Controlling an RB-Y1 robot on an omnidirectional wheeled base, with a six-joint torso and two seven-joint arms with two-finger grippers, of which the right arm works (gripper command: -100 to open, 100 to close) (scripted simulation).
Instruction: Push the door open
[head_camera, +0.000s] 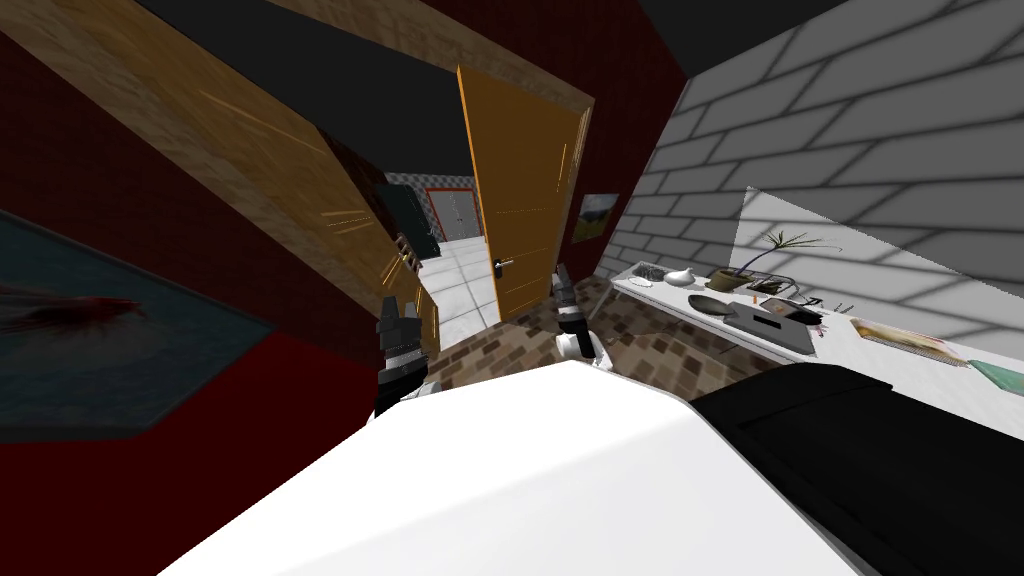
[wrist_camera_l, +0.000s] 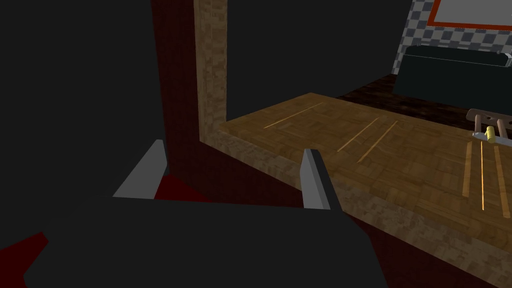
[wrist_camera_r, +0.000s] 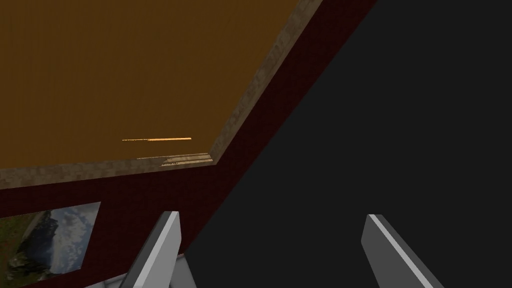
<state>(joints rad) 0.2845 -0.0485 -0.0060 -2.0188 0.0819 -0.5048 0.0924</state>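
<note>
Orange-brown door (head_camera: 520, 190) standing ajar just ahead of right gripper (head_camera: 562, 278), lever handle (head_camera: 503, 264) beside it. Parquet-grained leaf (head_camera: 300, 160) close by left gripper (head_camera: 398, 308). White counter (head_camera: 840, 345) off to right gripper's outer side.

Left wrist: fingers (wrist_camera_l: 312, 180) spread, gripping nothing, streaked parquet beyond them, rough frame (wrist_camera_l: 210, 75) alongside.

Right wrist: blades (wrist_camera_r: 162, 250) parted, empty, smooth orange panel ahead, landscape picture (wrist_camera_r: 50, 240) near.

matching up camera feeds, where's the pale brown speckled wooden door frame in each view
head view: the door frame runs above the plain orange door.
left wrist view: upright strip beyond the left gripper.
right wrist view: slanted band edging the orange door.
shared landmark: dark red wall alongside it.
</note>
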